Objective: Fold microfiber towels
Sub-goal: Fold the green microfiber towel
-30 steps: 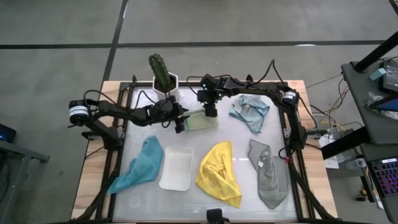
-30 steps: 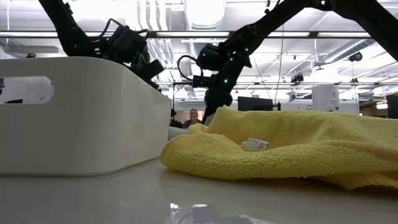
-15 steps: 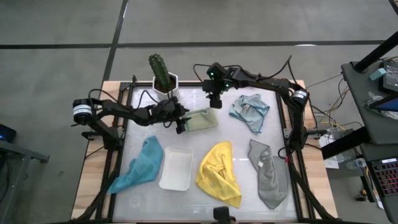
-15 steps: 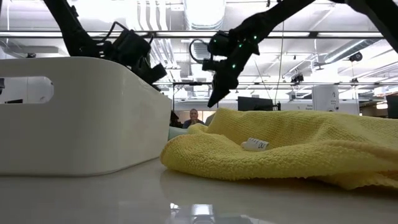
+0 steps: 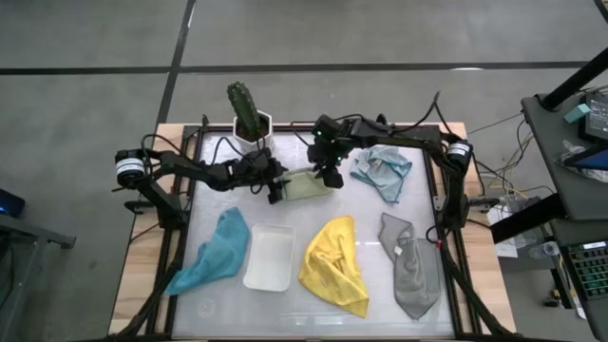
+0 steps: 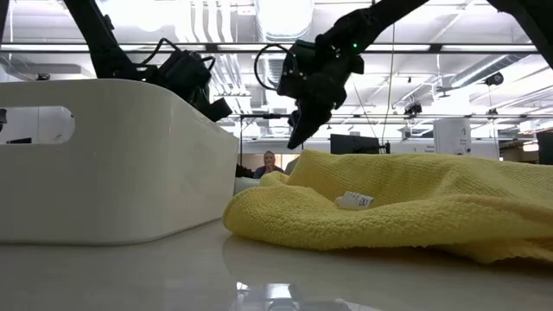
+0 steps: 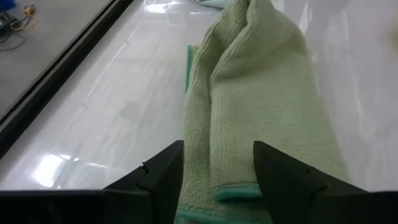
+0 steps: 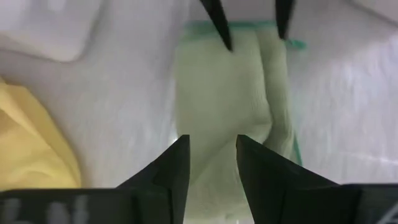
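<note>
One towel folded, four left
Pale green towel [image 5: 307,184] lies folded between open left pincer [image 5: 275,193] and open right pincer [image 5: 332,177]; teal, yellow, grey, light blue lie crumpled.

Both arms are dark, slim and jointed, with loose black cables looping along the links. Each carries a round white-and-black collar near its base joint. The right arm shows small green lights near its wrist. The left gripper [image 7: 214,174] and right gripper [image 8: 211,162] each have two black, matte, wedge-shaped fingers [image 7: 283,171] tapering to blunt tips.
</note>
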Controlling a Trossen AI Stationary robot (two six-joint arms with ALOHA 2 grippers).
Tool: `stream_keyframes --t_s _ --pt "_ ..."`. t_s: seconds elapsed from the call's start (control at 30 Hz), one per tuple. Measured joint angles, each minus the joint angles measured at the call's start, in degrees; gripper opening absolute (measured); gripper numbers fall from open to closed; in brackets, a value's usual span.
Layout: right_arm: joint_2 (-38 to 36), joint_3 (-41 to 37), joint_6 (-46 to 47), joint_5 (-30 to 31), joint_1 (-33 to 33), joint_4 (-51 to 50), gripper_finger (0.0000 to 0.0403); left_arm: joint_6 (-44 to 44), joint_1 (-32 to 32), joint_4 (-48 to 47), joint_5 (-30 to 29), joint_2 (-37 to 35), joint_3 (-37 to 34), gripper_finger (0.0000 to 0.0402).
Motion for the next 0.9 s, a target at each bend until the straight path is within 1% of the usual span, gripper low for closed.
stream_keyframes --t_s 0.1,0.33,0.4,0.47,0.5,0.57,0.6,0.8,0.9 --pt "0.0 -1.2 1.0 4.4 0.1 0.2 0.0117 0.0 0.0 0.0 0.9 0.0 -0.1 0.0154" --pt "0.0 -6.1 0.7 4.9 0.1 6.0 0.0105 -0.2 0.0 -0.3 2.6 0.0 -0.2 0.0081" --pt "0.1 -7.1 0.7 4.9 0.1 7.4 0.0093 -0.1 0.0 -0.5 2.8 0.0 -0.2 0.0051" --pt "0.0 -7.7 0.6 4.9 0.1 8.5 0.0072 0.0 0.0 -0.5 2.8 0.0 -0.2 0.0018" --pt "0.0 -8.0 0.5 4.9 0.1 8.8 0.0057 0.3 0.0 -0.5 2.8 -0.2 -0.2 0.0010" --pt "-0.1 -8.1 -0.2 4.9 0.1 8.8 0.0026 1.2 0.0 -0.5 2.8 -0.6 -0.2 0.0006" --pt "-0.2 -8.1 -0.5 4.9 0.1 8.9 0.0018 1.8 0.0 -0.5 2.8 -1.0 -0.2 0.0005" --pt "-0.7 -7.9 -1.5 5.1 -0.6 9.0 0.0013 5.5 0.4 -0.5 2.7 -4.6 -0.2 0.0001" --pt "-0.7 -7.8 -2.1 5.7 -1.2 9.1 0.0013 6.3 1.1 -0.4 1.4 -5.0 -0.2 0.0000"
